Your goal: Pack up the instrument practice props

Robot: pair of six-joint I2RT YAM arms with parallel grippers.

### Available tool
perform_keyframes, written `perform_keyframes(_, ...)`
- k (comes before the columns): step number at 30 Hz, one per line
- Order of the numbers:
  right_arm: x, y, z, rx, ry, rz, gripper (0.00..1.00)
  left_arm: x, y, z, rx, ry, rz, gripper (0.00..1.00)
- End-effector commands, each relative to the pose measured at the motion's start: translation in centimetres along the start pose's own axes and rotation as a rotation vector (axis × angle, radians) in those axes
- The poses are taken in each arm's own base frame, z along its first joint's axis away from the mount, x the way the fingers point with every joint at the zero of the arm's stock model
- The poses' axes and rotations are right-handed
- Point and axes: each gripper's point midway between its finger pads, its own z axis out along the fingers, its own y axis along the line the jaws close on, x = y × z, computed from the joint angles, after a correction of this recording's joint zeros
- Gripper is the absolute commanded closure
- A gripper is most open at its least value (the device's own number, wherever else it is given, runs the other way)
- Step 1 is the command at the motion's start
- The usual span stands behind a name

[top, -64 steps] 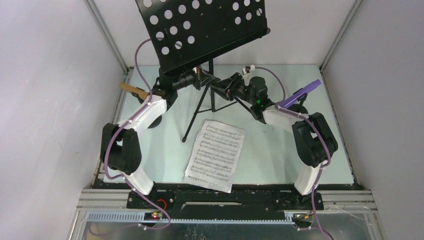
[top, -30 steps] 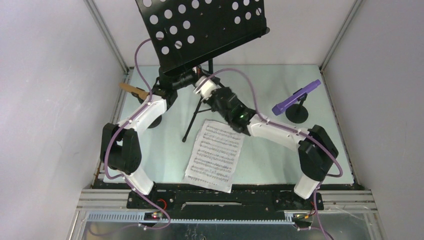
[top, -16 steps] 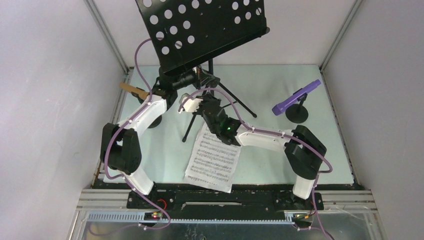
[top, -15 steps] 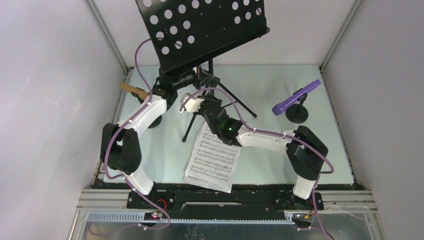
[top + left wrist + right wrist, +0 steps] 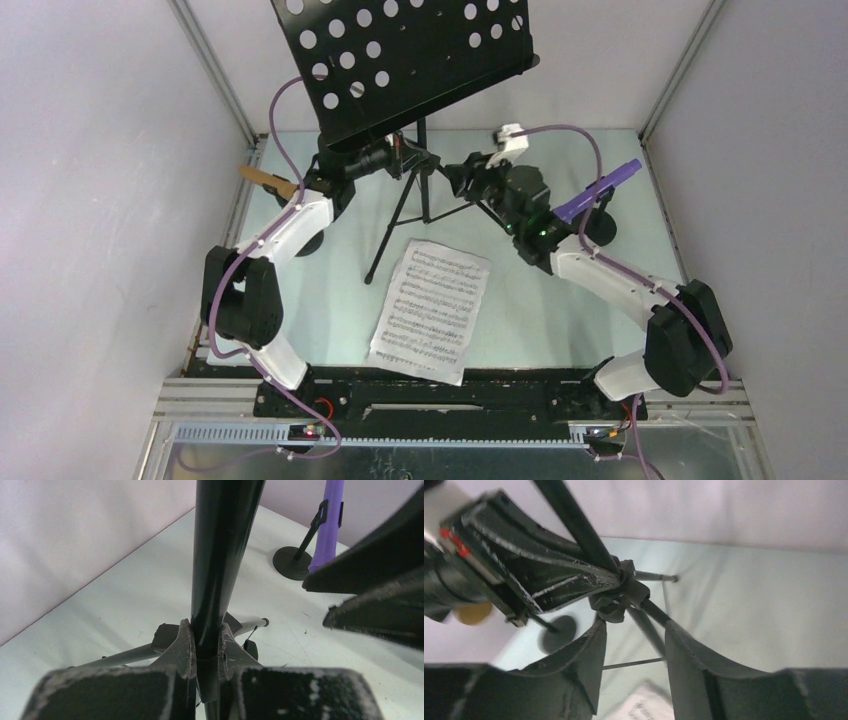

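Progress: early, by my reckoning. Nothing looks packed and no case or bag is in view

- music rack (image 5: 400,60): still upright at the back of the surface (image 5: 560,300), tripod legs (image 5: 385,245) spread, perforated desk tilted overhead
- left end effector (image 5: 205,640): clenched on the rack's black pole just above the leg hub
- right end effector (image 5: 634,635): released, jaws apart, with one tripod leg running through the gap just below the hub; no contact that I can make out
- likely step: folding the legs in while the pole is held steady

Left to do, as judged: collapse the rack, gather the pages, lift both microphones and their holders

Count:
- music rack: one
- sheet music (image 5: 430,310): one sheaf lying flat on the near-centre surface; page number cannot be told
- toy microphones: two. Purple microphone (image 5: 598,190) far right, clipped in its stand; tan microphone (image 5: 265,178) far left, partly behind the left arm
- round-based holders: two. Right holder (image 5: 600,228) and left holder (image 5: 558,632)
- tripod legs: not all countable
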Motion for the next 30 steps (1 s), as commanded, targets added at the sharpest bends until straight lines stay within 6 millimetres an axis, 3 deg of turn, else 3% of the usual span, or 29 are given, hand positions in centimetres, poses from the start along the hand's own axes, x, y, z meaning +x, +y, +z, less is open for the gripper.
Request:
perform_keyframes(1, -0.8, 2.2, -0.4, -0.169, 0.082, 0.588, 0.41, -1.1, 0.5, 0.3, -0.020, -0.005, -0.023, 0.94)
perform_keyframes(9, -1.3, 2.3, 0.1, -0.242, 0.161, 0.899, 0.30, -1.1, 0.5, 0.3, -0.020, -0.006, -0.023, 0.94)
perform_keyframes(17, 0.2, 2.7, 1.9, -0.238, 0.242, 0.990, 0.29, -1.1, 0.5, 0.3, -0.020, -0.006, -0.023, 0.94)
perform_keyframes(22, 0.4, 2.7, 3.0, -0.241, 0.241, 1.017, 0.30, -1.0, 0.6, 0.4, -0.020, -0.004, -0.025, 0.94)
perform_keyframes(30, 1.5, 2.3, 4.3, -0.229, 0.246, 1.076, 0.43, -1.2, 0.5, 0.3, -0.021, -0.007, -0.022, 0.94)
